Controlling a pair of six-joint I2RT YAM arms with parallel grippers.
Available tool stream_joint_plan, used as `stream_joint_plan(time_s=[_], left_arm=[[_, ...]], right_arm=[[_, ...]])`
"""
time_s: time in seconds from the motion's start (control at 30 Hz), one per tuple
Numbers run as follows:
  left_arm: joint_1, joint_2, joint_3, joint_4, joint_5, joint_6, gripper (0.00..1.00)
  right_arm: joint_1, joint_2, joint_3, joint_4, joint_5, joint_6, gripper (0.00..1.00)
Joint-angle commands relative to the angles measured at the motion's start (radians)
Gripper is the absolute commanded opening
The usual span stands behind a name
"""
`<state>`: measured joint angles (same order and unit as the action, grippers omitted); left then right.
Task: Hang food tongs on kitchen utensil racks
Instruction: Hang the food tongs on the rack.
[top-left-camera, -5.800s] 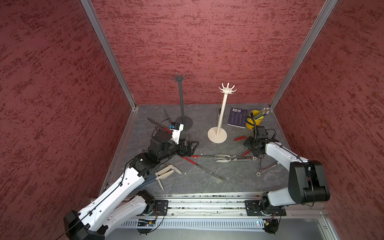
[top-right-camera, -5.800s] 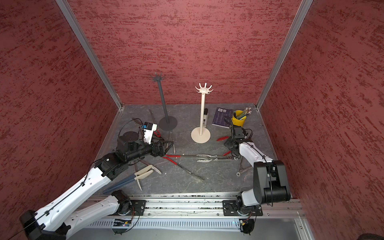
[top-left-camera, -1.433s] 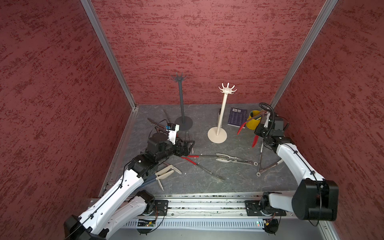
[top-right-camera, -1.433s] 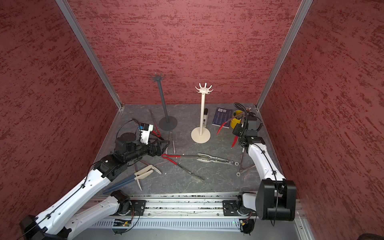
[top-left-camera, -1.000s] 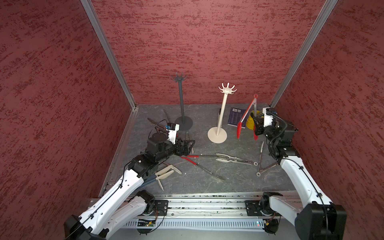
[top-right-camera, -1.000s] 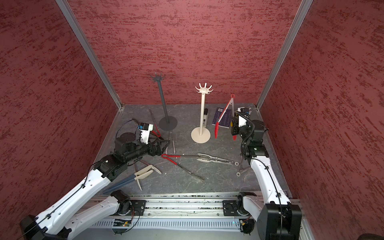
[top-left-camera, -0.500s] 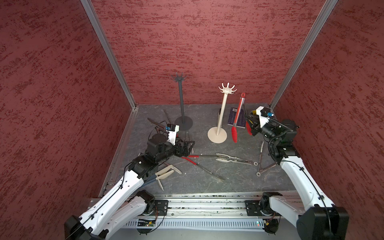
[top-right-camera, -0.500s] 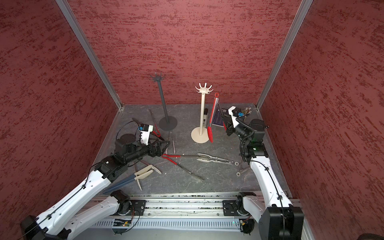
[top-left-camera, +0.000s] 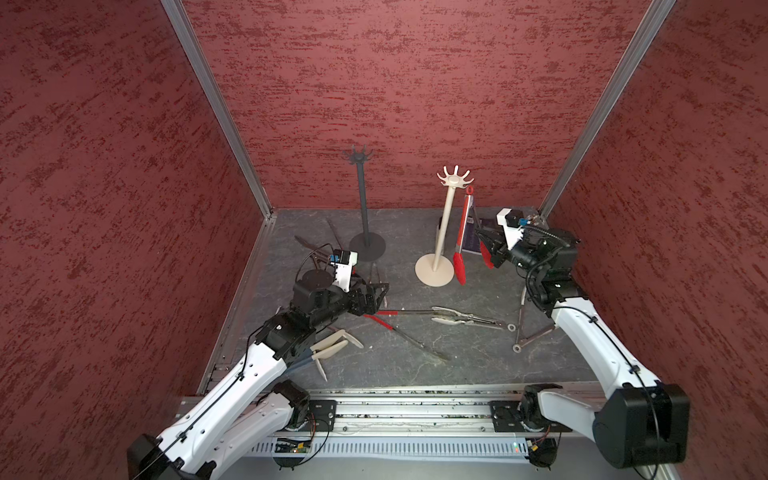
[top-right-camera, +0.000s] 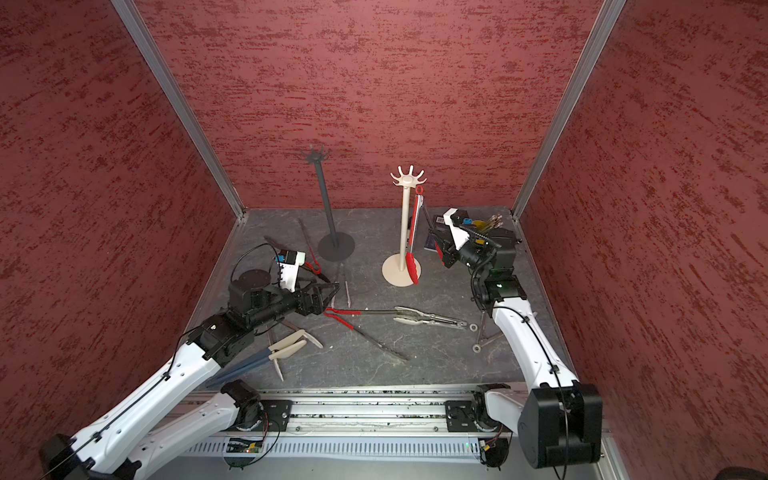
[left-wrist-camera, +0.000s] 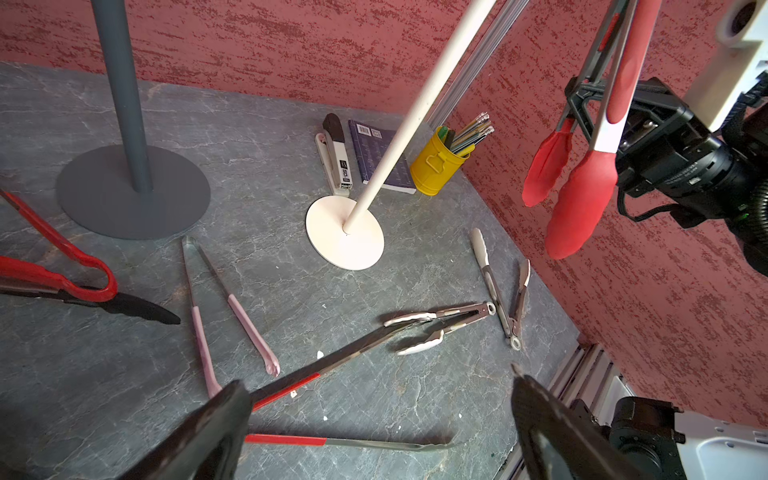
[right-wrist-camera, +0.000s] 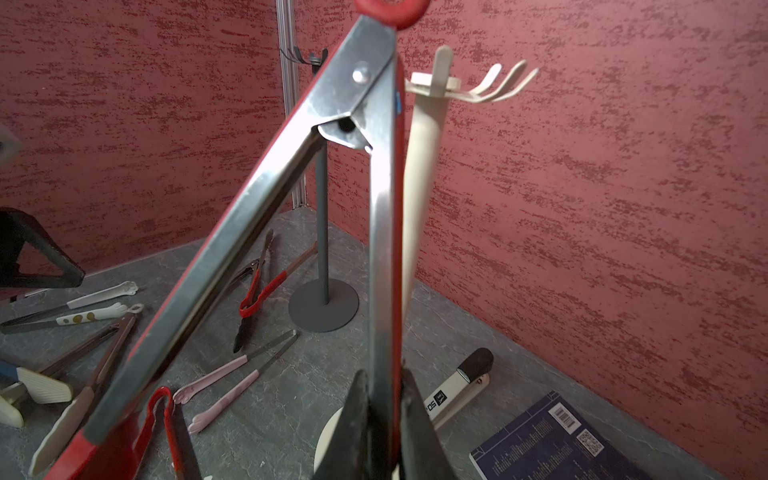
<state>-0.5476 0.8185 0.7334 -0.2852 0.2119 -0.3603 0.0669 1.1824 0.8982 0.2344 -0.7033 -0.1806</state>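
1. the table (top-left-camera: 478, 374) carries both racks toward its far edge, with many loose tongs (top-left-camera: 465, 318) scattered from its middle to the near left corner. none hangs yet, so we judge the task barely begun.
2. the cream rack (top-left-camera: 445, 232) stands right of the middle and the dark grey rack (top-left-camera: 363, 199) left of it. each is a thin pole on a small round base, so we think a sideways push from the tongs could tip the cream one.
3. the right gripper (right-wrist-camera: 384, 432) is clamped narrow on one metal arm of the red tongs (top-left-camera: 462, 237). it holds them upright above the table, tips down, just beside the cream pole on its far-right-corner side. held by one arm only, they may pivot or slip, and the splayed free arm could snag.
4. the left gripper (top-left-camera: 374, 298) hangs with jaws wide and empty, high over red-handled tongs (top-left-camera: 379, 321) left of the table's middle.
5. the red ring (top-left-camera: 470, 190) sits just under the crown of hooks (top-left-camera: 455, 180) in both top views. if it comes in low or off line, we expect it to miss the hook.
6. the right wrist view cuts the ring at its edge and shows it above the hooks, so we cannot tell its true height. the cream-and-blue tongs (top-left-camera: 332, 347) lie partly under the left arm.
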Motion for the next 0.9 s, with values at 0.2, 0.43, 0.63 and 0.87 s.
stream_joint_plan(time_s=[0.2,0.43,0.63,0.87], left_arm=[[0.005,-0.031,-0.020,-0.005,0.000,0.004,1.00],[0.006,-0.032,-0.020,-0.008,-0.001,0.004,1.00],[0.006,-0.032,-0.021,-0.010,-0.002,0.010,1.00],[0.006,-0.032,-0.022,-0.010,-0.002,0.011,1.00]], right_arm=[[0.007,0.038,0.068,-0.016,0.027,-0.016,0.00],[0.007,0.046,0.044,-0.011,0.031,-0.001,0.00],[0.007,0.061,0.027,0.000,0.030,0.021,0.00],[0.008,0.080,0.038,-0.035,0.027,0.020,0.00]])
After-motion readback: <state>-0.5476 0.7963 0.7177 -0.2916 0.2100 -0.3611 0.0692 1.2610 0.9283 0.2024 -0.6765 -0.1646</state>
